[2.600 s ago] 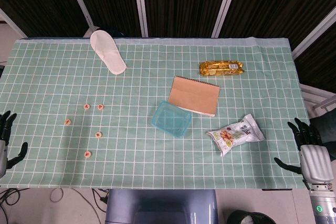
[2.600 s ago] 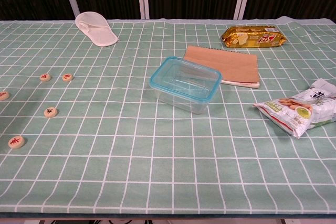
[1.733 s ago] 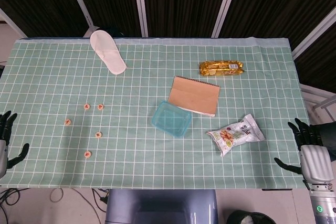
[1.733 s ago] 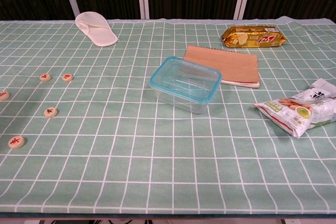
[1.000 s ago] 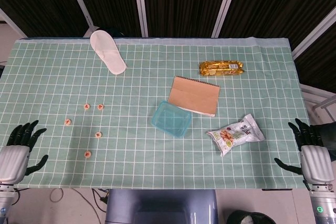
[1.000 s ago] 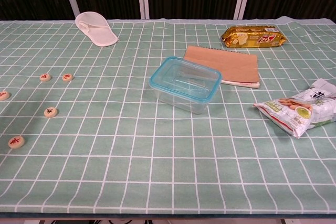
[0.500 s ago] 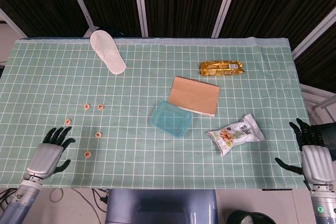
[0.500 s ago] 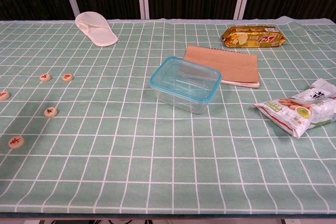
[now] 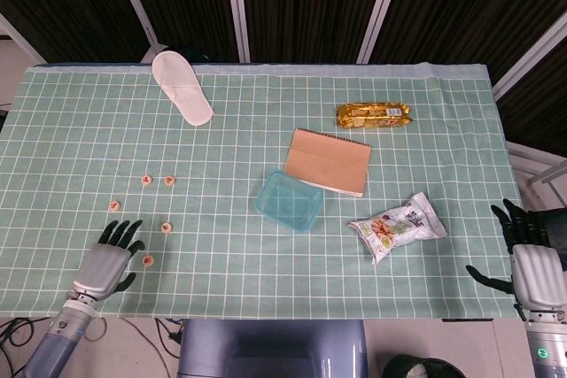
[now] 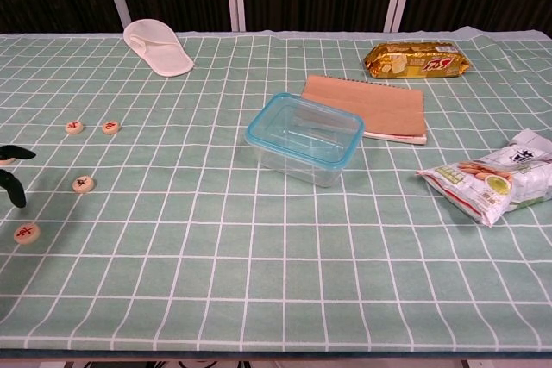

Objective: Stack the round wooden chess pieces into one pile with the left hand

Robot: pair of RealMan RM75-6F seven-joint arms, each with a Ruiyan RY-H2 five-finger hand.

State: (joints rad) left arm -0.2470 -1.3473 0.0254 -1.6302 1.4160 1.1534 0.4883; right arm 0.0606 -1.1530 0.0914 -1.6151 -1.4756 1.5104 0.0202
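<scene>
Several round wooden chess pieces lie apart on the left of the green checked cloth: a pair [image 9: 145, 181] [image 9: 168, 181], one further left [image 9: 114, 205], one in the middle [image 9: 166, 227] and one nearest the front edge [image 9: 148, 260]. My left hand [image 9: 106, 265] hovers over the front left of the table with its fingers spread and empty, just left of the front piece [image 10: 26, 232]. Only its dark fingertips [image 10: 12, 185] show at the chest view's left edge. My right hand [image 9: 532, 270] stays off the table's right front corner, fingers apart, holding nothing.
A clear plastic box [image 9: 290, 201] with a blue rim sits mid-table, a brown notebook [image 9: 328, 161] behind it. A snack bag [image 9: 397, 226] lies at the right, a gold packet [image 9: 373, 114] at the back right, a white slipper [image 9: 182, 86] at the back left.
My left hand has come down from above the table's left part, moving right over the cloth to beside the front piece. The pieces and the right hand have stayed put.
</scene>
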